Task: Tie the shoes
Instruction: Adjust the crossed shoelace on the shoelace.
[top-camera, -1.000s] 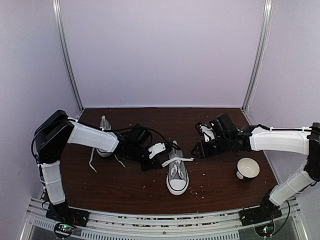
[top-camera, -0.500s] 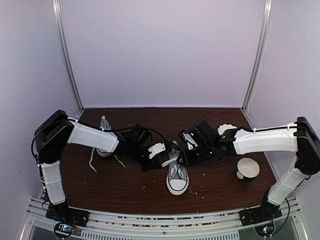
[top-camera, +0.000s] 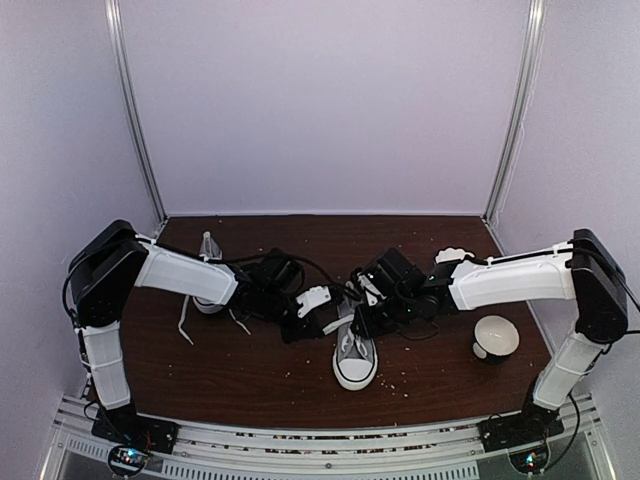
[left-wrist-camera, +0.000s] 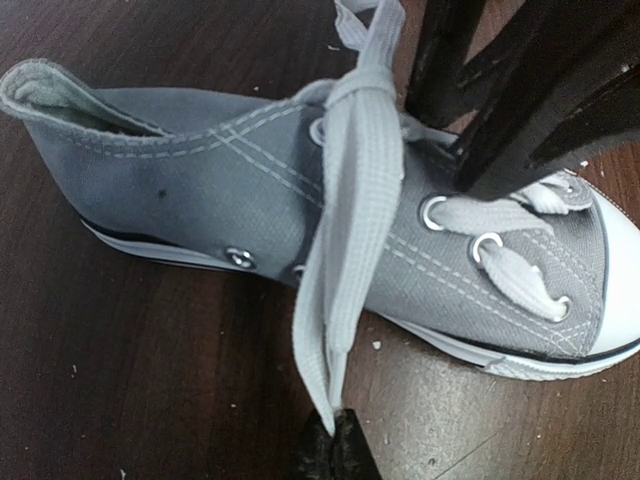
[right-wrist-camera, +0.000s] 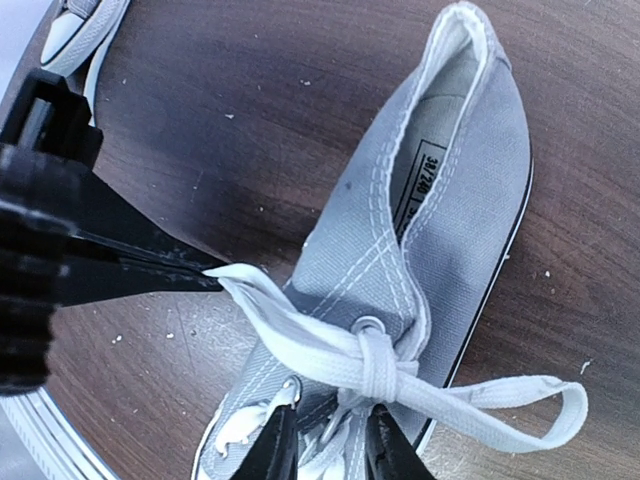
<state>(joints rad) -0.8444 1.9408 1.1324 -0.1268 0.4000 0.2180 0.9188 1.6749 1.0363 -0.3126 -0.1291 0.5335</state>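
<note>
Two arms meet over the nearer shoe (top-camera: 354, 355), toe toward the bases, mid-way across the tabletop (top-camera: 250, 372); its mate (top-camera: 207, 248) lies far left. The left fingers (left-wrist-camera: 350, 455) pinch one lace loop (left-wrist-camera: 345, 250), drawn sideways, presumably keeping the half-knot (right-wrist-camera: 380, 365) taut. Only the right wrist view shows the second loop (right-wrist-camera: 520, 400) lying slack, and the right fingers (right-wrist-camera: 272, 450) slightly apart astride the lacing — grip uncertain.

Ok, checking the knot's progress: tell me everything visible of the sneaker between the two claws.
Grey canvas sneaker, white toe cap and sole, metal eyelets, flat white laces, upright, toe towards the near edge. The laces are crossed in one knot. The left claw, shut, holds one lace taut; the other loop lies loose. The right claw straddles the lacing on the knot's toe side.
</note>
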